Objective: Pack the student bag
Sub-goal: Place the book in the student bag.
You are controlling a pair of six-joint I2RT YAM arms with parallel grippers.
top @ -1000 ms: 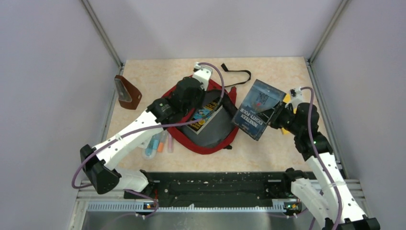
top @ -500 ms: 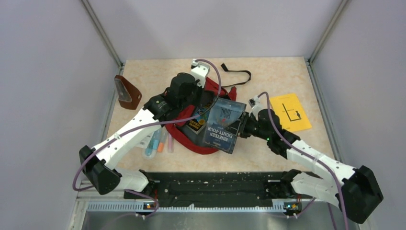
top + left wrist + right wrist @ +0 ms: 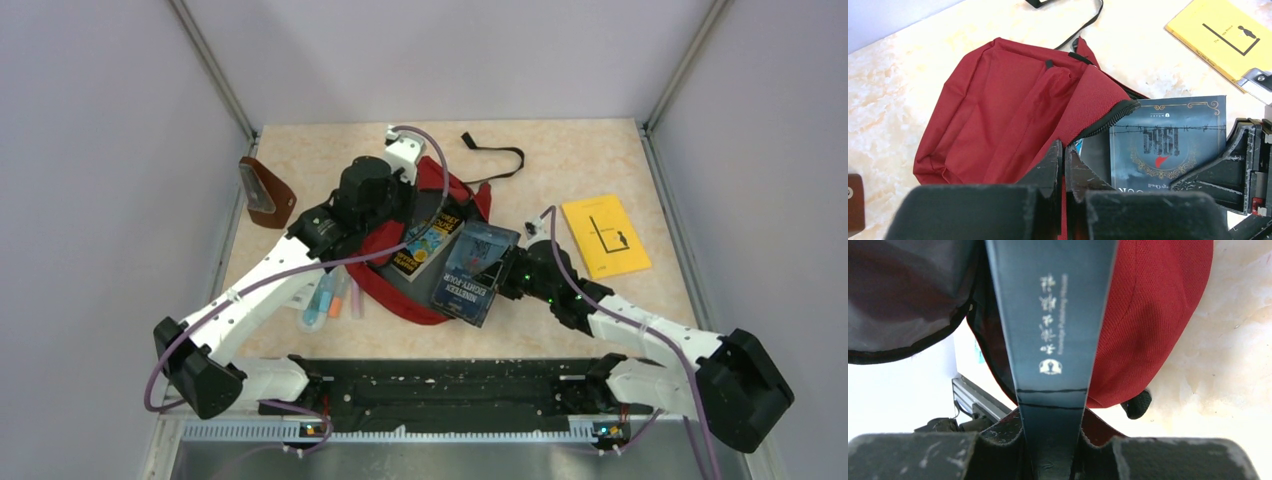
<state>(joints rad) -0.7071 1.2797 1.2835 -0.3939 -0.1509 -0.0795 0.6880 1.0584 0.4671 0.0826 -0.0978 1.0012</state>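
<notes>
The dark-red student bag (image 3: 392, 260) lies open mid-table, seen also in the left wrist view (image 3: 1008, 100) and the right wrist view (image 3: 1153, 320). My left gripper (image 3: 1064, 155) is shut on the bag's red flap by the black zipper edge, holding the opening up. My right gripper (image 3: 515, 275) is shut on a dark blue book, "Nineteen Eighty-Four" (image 3: 475, 272), whose spine fills the right wrist view (image 3: 1050, 330). The book (image 3: 1168, 145) is tilted at the bag's mouth, partly over the opening. Another book with a yellow and black cover (image 3: 425, 243) lies inside the bag.
A yellow booklet (image 3: 603, 235) lies at the right. A small brown wedge-shaped pouch (image 3: 266, 192) stands at the far left. Several markers (image 3: 335, 297) lie beside the bag's left edge. A black strap (image 3: 495, 158) trails behind the bag.
My right arm swung left and down, carrying the blue book from the right side to the bag's opening, uncovering the yellow booklet. My left gripper stayed nearly in place, still holding the flap.
</notes>
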